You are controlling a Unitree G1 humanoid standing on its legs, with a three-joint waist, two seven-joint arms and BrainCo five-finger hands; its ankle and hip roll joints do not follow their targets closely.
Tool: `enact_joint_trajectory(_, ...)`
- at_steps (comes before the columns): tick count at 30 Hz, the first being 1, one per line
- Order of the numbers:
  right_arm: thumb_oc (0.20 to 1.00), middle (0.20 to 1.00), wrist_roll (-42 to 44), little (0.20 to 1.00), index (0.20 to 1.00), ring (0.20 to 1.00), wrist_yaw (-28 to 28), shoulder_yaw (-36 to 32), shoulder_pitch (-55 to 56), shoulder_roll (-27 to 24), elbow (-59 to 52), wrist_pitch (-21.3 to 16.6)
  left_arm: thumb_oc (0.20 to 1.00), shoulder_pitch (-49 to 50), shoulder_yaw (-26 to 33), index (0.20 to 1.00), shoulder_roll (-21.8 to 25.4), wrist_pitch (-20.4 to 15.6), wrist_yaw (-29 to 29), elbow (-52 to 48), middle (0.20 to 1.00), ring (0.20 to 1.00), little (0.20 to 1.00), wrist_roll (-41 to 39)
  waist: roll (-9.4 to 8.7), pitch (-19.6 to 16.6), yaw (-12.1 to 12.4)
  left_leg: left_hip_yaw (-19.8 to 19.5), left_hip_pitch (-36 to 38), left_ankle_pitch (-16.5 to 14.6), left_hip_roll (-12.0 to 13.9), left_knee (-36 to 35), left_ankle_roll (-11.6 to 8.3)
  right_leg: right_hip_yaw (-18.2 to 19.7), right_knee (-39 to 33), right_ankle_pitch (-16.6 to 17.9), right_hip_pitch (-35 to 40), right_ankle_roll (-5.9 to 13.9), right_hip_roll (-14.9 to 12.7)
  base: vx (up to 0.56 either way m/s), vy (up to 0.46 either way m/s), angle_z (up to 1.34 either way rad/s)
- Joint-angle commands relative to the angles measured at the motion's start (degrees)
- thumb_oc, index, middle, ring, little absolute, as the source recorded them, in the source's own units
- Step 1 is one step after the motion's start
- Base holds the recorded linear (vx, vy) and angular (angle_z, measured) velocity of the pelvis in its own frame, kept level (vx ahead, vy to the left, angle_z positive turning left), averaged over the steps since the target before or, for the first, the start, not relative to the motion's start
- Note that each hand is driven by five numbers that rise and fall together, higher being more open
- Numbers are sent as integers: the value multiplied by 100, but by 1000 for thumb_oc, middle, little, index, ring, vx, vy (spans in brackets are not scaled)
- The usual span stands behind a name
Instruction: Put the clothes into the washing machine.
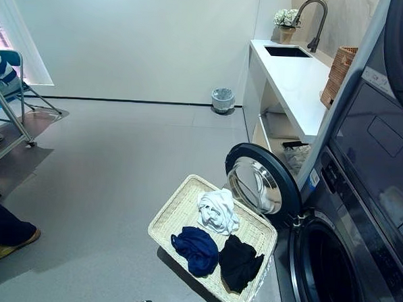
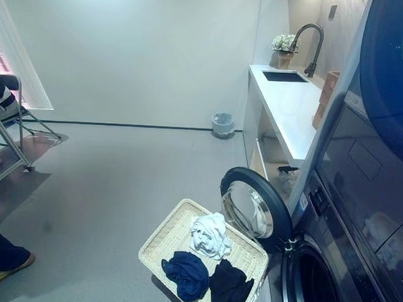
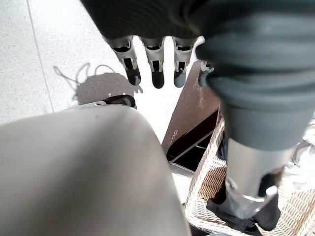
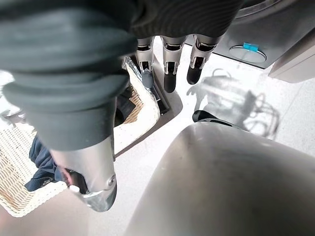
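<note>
1. Clothes lie in 3 loose heaps in a pale woven basket point(image 1: 173, 217) on the grey floor, just beside the washing machine point(image 1: 344, 267): a white piece point(image 1: 218, 210) at the far side, a dark blue piece point(image 1: 195, 249) and a black piece point(image 1: 239, 261) side by side at the near side.
2. The washer's round door point(image 1: 261, 181) stands swung open beside the basket's far corner, and the dark drum opening point(image 1: 327, 272) faces out beside the basket.
3. Left robot hand point(image 3: 153, 64) hangs low over bare floor next to the basket, fingers straight and relaxed, holding nothing.
4. Right robot hand point(image 4: 170, 61) hangs the same way between the basket's edge and the front of the machine, fingers loose and empty.
5. To my eye, no piece has gone in yet, so all 3 remain to be moved.
6. These pieces look soft, light and floppy; each should sag and trail when lifted, so a sleeve could snag on the basket's rim or the door.
7. I would take hold at the bunched middle of a heap, pinching a thick fold, not a loose edge.
8. A white table point(image 1: 296, 78) with a sink runs along the right-hand wall, and a small bin point(image 1: 222, 100) sits beside it.
9. A person's foot in a yellow shoe point(image 1: 7, 248) rests on the floor well apart from the basket.
</note>
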Motion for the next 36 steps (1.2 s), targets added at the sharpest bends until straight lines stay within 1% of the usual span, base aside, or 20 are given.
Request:
enact_joint_trajectory(1,1000,1000,24,1000,1000,1000,7,-119,-434,161,166,-128,1000,-504,-78,1000,-218,-131,-12,265,1000,1000,1000,-228,-199,344,77,262,276,-741,-683,45,481,105,184,-383,71,430,-69,0,0,0)
enact_joint_trajectory(6,1000,1000,44,1000,1000,1000,0,-107,-446,161,160,-125,1000,-520,-93,1000,-216,-199,228,244,1000,1000,1000,-181,-196,363,79,263,259,-726,-682,45,480,110,188,-377,54,427,-67,0,0,0)
enact_joint_trajectory(7,1000,1000,70,1000,1000,1000,-1,-102,-448,156,165,-126,1000,-525,-66,1000,-201,-230,395,251,1000,1000,1000,-122,-193,374,83,264,254,-721,-684,45,483,111,191,-379,48,422,-66,0,0,0)
enact_joint_trajectory(10,1000,1000,85,1000,1000,1000,9,-108,-445,147,171,-130,1000,-525,-47,1000,-196,-277,570,265,1000,1000,1000,-90,-193,383,83,266,254,-719,-683,45,484,114,193,-380,48,421,-64,23,1,0)
enact_joint_trajectory(11,1000,1000,97,1000,1000,1000,0,-99,-434,151,175,-137,1000,-527,-17,1000,-190,-293,735,269,1000,1000,1000,-134,-193,391,80,261,254,-712,-686,45,482,113,196,-379,44,420,-64,40,3,0)
enact_joint_trajectory(13,1000,1000,117,1000,1000,1000,-12,-92,-430,155,176,-130,1000,-533,37,1000,-190,-285,866,272,1000,1000,1000,-130,-196,402,82,265,251,-706,-685,45,475,105,201,-382,43,417,-68,23,3,0)
enact_joint_trajectory(15,1000,1000,119,1000,1000,1000,-13,-92,-428,154,173,-126,1000,-533,46,1000,-187,-285,880,270,1000,1000,1000,-128,-196,404,83,265,249,-704,-686,45,474,104,202,-382,40,418,-69,0,0,0)
enact_joint_trajectory(18,1000,1000,149,1000,1000,1000,-29,-99,-424,135,161,-130,1000,-533,75,1000,-174,-291,1178,261,1000,1000,1000,-63,-189,435,83,273,229,-694,-687,45,476,88,205,-377,18,416,-79,12,3,0)
enact_joint_trajectory(19,1000,1000,156,1000,1000,1000,-32,-111,-420,124,161,-140,1000,-527,107,1000,-163,-275,1411,266,1000,1000,1000,-36,-185,441,81,273,226,-694,-691,45,477,83,197,-370,14,416,-80,32,9,-1)
enact_joint_trajectory(21,1000,1000,167,1000,1000,1000,-37,-106,-427,118,162,-139,1000,-537,135,1000,-154,-268,1524,269,1000,1000,1000,-106,-183,441,77,276,223,-691,-692,45,475,85,198,-369,9,416,-82,35,16,0)
enact_joint_trajectory(22,1000,1000,184,1000,1000,1000,-43,-108,-441,98,151,-128,1000,-561,239,1000,-134,-342,1810,259,1000,1000,1000,-209,-174,447,68,284,217,-686,-693,45,470,90,195,-367,0,417,-90,42,24,0)
enact_joint_trajectory(24,1000,1000,183,1000,1000,1000,-42,-115,-439,87,153,-136,1000,-565,283,1000,-117,-383,1875,254,1000,1000,1000,-267,-169,449,64,286,215,-685,-695,48,468,93,196,-366,-4,417,-92,34,20,0)
enact_joint_trajectory(25,1000,1000,189,1000,1000,1000,-27,-125,-437,64,151,-137,1000,-568,342,1000,-98,-495,2024,249,1000,1000,1000,-307,-165,449,58,293,213,-684,-696,52,466,99,191,-362,-4,418,-95,50,28,0)
enact_joint_trajectory(27,1000,1000,200,1000,1000,1000,-18,-128,-419,16,117,-122,1000,-569,371,1000,-36,-882,2549,172,1000,1000,1000,-112,-150,459,41,305,208,-686,-703,63,461,111,177,-354,-4,419,-101,61,38,-1)
enact_joint_trajectory(29,1000,1000,198,1000,1000,1000,-14,-125,-414,0,110,-121,1000,-584,349,1000,-5,-1054,2838,130,1000,1000,1000,73,-145,464,33,312,198,-685,-703,69,457,119,172,-346,-14,422,-106,37,30,0)
enact_joint_trajectory(30,1000,1000,210,1000,1000,1000,-10,-102,-409,-29,88,-120,1000,-615,290,1000,50,-1229,3138,44,1000,1000,1000,344,-134,476,20,324,180,-683,-703,81,454,130,178,-339,-39,427,-115,30,35,0)
enact_joint_trajectory(31,1000,1000,227,1000,1000,1000,-7,-81,-415,-53,69,-117,1000,-651,228,1000,90,-1333,3330,-25,1000,1000,1000,415,-124,489,12,333,156,-678,-701,92,453,140,187,-332,-69,428,-120,11,51,0)
enact_joint_trajectory(32,1000,1000,281,1000,1000,1000,5,-40,-443,-117,20,-129,1000,-776,101,1000,189,-1496,3803,-301,1000,1000,1000,756,-108,552,-2,355,81,-671,-698,124,454,165,207,-317,-151,433,-134,-13,39,-1)
enact_joint_trajectory(34,1000,1000,312,1000,1000,1000,13,-29,-467,-147,-7,-133,1000,-837,53,1000,239,-1530,3925,-439,1000,1000,1000,905,-101,589,-6,363,45,-666,-697,134,457,181,216,-307,-195,433,-139,-42,32,-4)
enact_joint_trajectory(36,1000,1000,375,1000,1000,1000,30,-2,-558,-229,-76,-152,1000,-1019,-102,1000,368,-1512,4125,-846,1000,1000,1000,1288,-75,713,-18,386,-69,-652,-696,159,466,231,247,-278,-331,437,-151,-81,39,-6)
